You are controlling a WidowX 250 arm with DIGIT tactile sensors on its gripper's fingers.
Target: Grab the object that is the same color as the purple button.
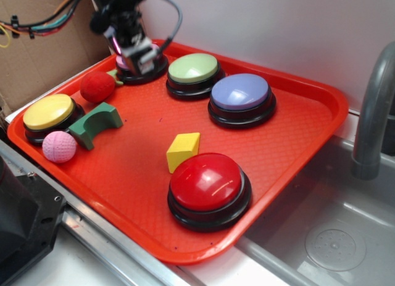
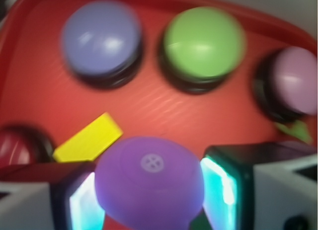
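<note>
My gripper (image 2: 149,197) is shut on the small lumpy purple toy (image 2: 149,183); both fingers press its sides in the wrist view. In the exterior view the gripper (image 1: 137,51) hangs over the tray's back left corner, above the pink-topped button (image 1: 148,70), and the toy is mostly hidden between the fingers. The purple button (image 1: 241,93) stands at the tray's back right, well apart from the gripper. It also shows in the wrist view (image 2: 102,36).
On the red tray (image 1: 321,113) stand a green button (image 1: 193,68), a yellow button (image 1: 48,112) and a red button (image 1: 207,182). A yellow block (image 1: 182,150), red ball (image 1: 97,86), green arch (image 1: 95,122) and pink ball (image 1: 59,146) lie there. A grey faucet (image 1: 370,113) rises on the right.
</note>
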